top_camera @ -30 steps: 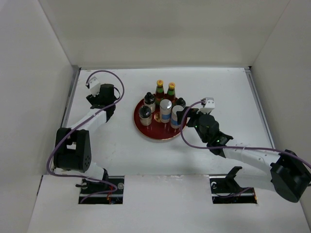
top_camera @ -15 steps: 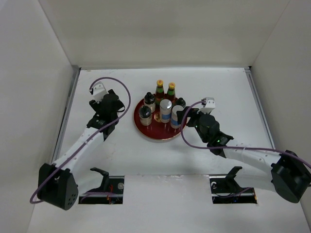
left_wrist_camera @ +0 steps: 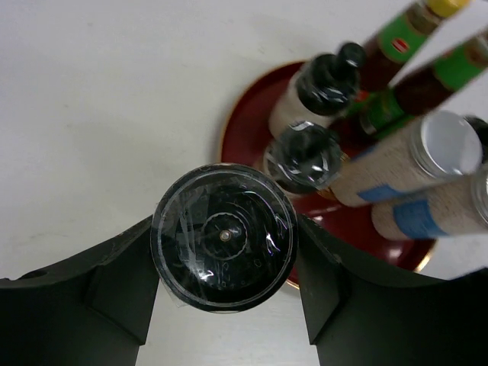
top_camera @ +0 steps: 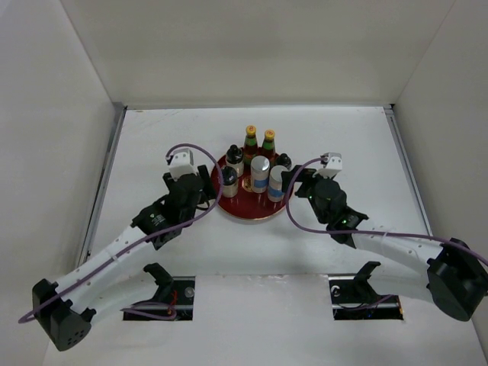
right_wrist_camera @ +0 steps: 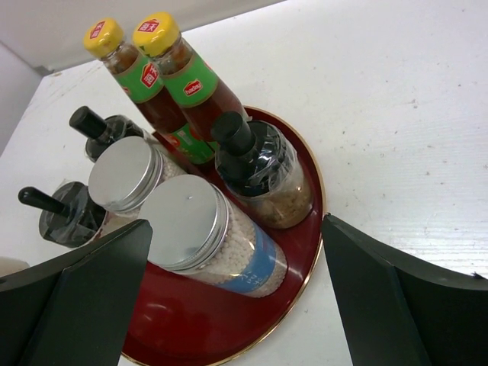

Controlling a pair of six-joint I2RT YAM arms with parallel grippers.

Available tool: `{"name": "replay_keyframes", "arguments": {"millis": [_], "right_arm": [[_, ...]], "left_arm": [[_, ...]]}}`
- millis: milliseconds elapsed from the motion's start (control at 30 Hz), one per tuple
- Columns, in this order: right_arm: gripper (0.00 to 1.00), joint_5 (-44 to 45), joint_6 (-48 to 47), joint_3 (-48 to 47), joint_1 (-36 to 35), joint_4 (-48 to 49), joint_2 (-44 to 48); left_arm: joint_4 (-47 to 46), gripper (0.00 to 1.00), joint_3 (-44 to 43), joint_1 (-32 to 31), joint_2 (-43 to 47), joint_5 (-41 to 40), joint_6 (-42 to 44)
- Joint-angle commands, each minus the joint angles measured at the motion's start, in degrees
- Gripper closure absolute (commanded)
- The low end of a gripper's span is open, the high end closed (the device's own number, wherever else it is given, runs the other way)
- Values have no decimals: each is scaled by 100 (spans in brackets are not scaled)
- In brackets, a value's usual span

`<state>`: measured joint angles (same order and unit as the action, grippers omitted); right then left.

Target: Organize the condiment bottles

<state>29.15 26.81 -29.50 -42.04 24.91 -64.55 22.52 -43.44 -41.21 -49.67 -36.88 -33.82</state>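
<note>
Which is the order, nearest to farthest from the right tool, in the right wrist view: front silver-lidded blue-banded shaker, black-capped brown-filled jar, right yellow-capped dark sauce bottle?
1. Nearest: front silver-lidded blue-banded shaker, low centre.
2. Then: black-capped brown-filled jar, behind it, right.
3. Farthest: right yellow-capped dark sauce bottle, at the back.

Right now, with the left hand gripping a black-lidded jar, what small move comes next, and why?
Probably ease the left hand toward the red tray's bare near side, then lower: the black-lidded jar is clamped between its fingers, beside the rim.
</note>
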Motion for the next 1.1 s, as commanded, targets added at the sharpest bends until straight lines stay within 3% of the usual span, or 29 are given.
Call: {"name": "replay_keyframes", "arguments": {"millis": [0,267,600,900,1000,1067], "right_arm": [[0,153,-35,-48,69,217,100],[0,205,-35,5,183,190,224],[0,408,-62,32,218,190,250],[0,548,-149,41,219,190,312],[0,610,-176,40,210,164,391],[0,645,-211,32,210,111,461]], "left_arm": [[-660,64,-24,-531,-95,50,-186],[-1583,63,-446,-910,-912,445,209],[-3016,61,-657,-840,-2397,1271,473],[-3290,58,-666,-787,-3259,1245,482],[-3281,46,-622,-805,-3268,1166,526],[-3272,32,-569,-814,-3225,1166,482]]}}
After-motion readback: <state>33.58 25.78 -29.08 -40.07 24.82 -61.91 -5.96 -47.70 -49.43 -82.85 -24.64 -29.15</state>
